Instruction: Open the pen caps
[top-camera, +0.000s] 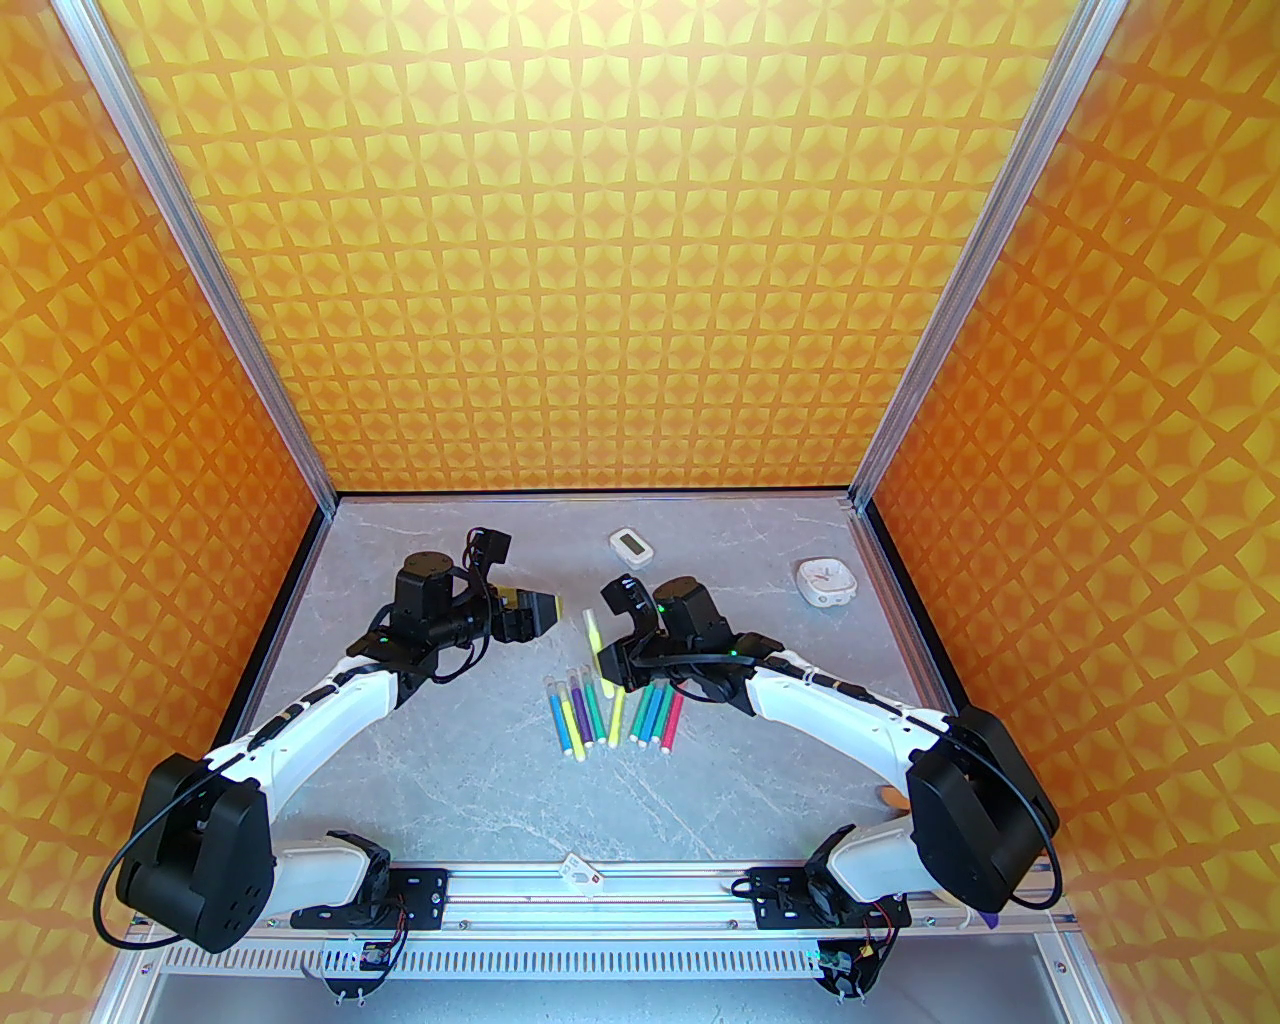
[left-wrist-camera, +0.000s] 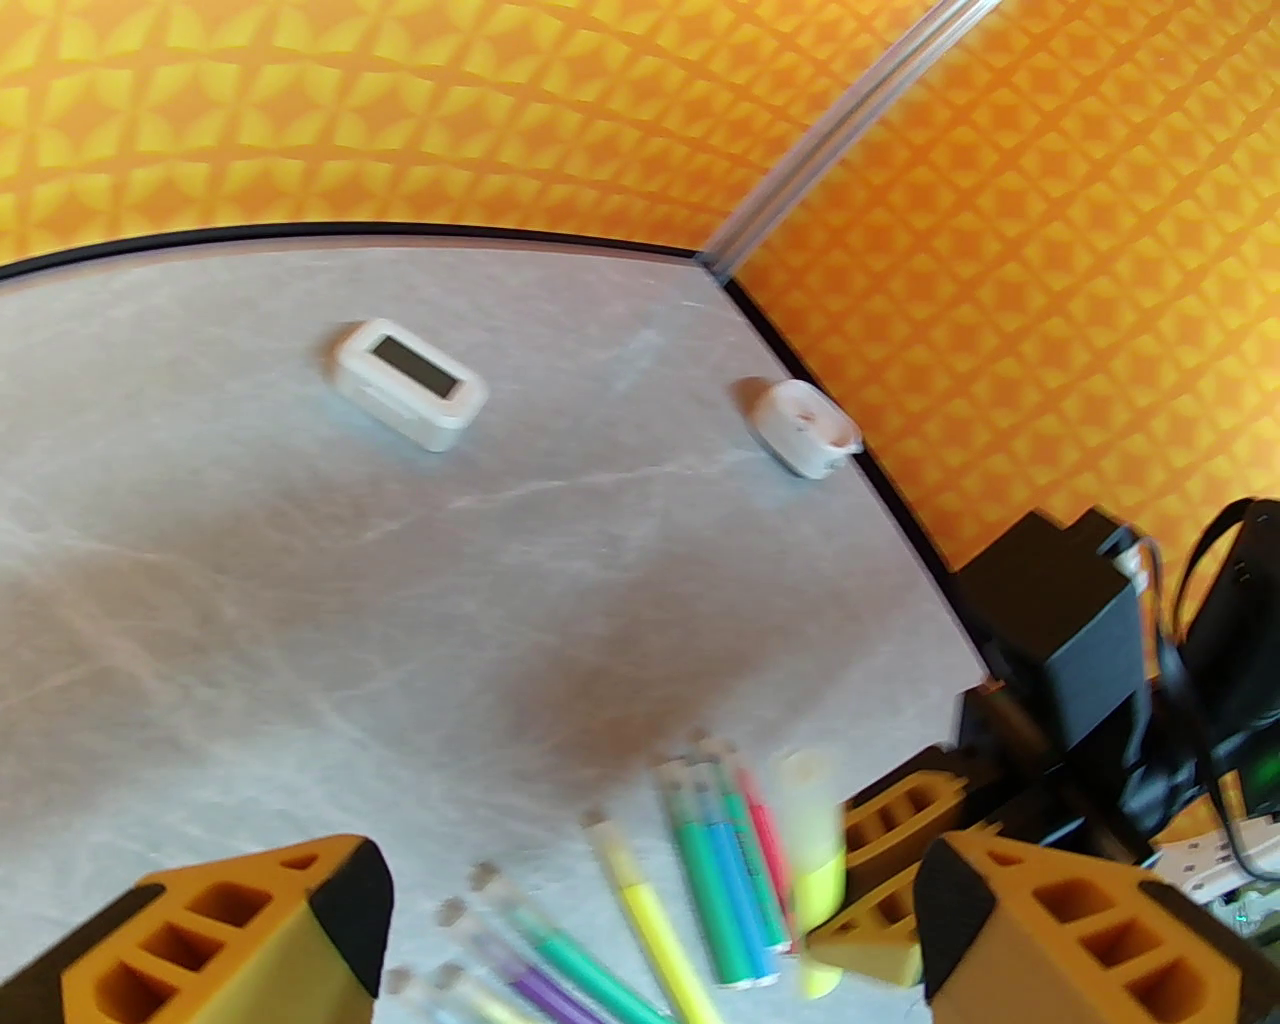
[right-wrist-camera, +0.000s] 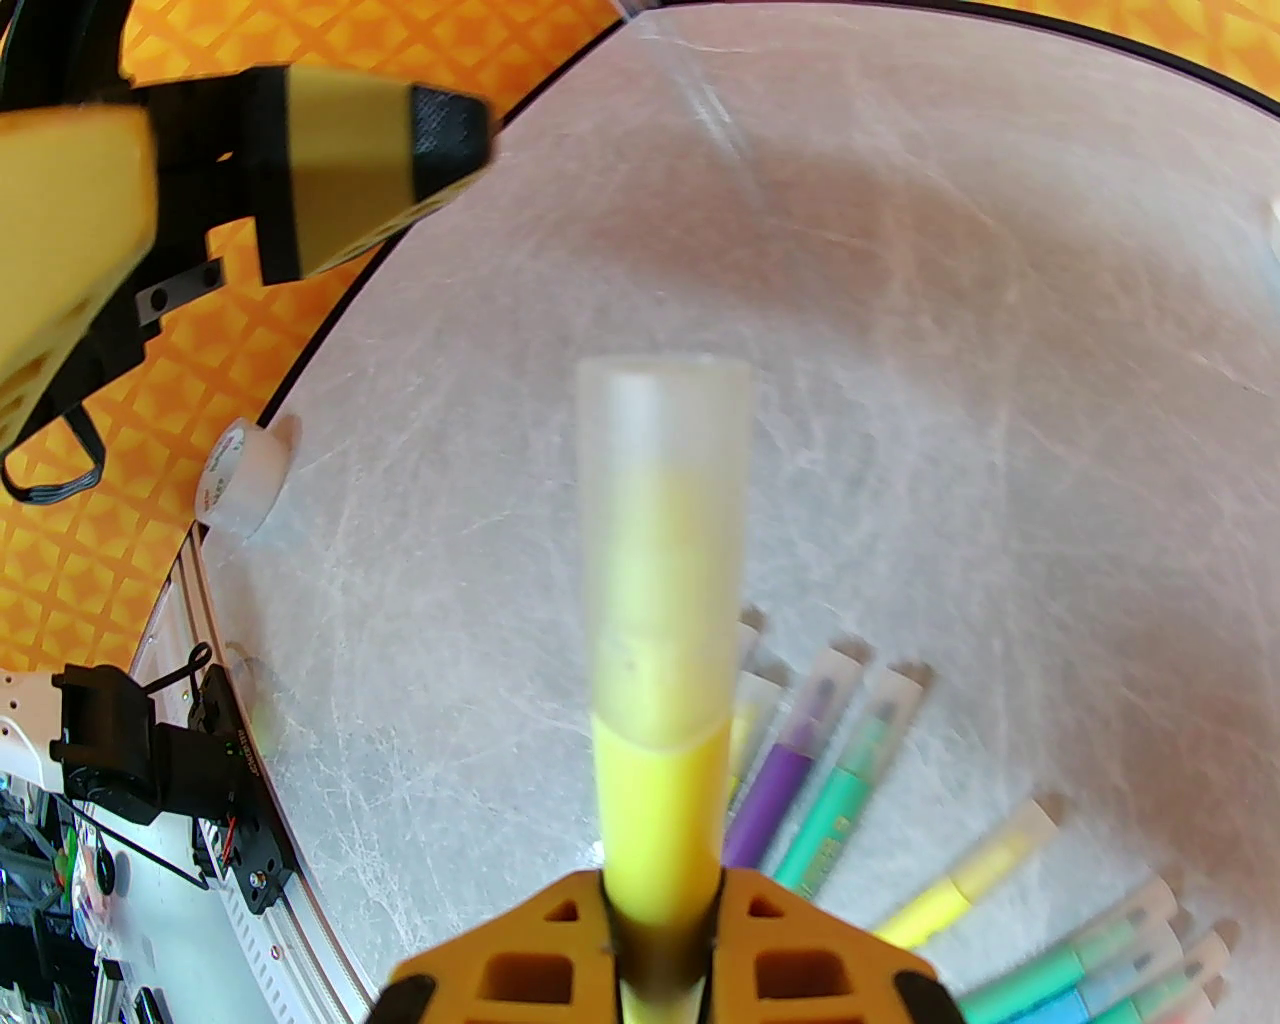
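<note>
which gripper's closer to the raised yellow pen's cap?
Right. The right gripper clamps the yellow pen below its cap; the left gripper is open, apart to the cap's left.

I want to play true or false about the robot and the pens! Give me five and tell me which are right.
1. The right gripper is holding a yellow pen. True.
2. That pen's cap is off. False: the pale cap sits on its tip.
3. The left gripper is squeezing a purple pen. False: it is open and holds nothing.
4. The other pens lie side by side on the table. True.
5. The white clock sits in among the pens. False: it sits apart from them, near the table's far right corner.
</note>
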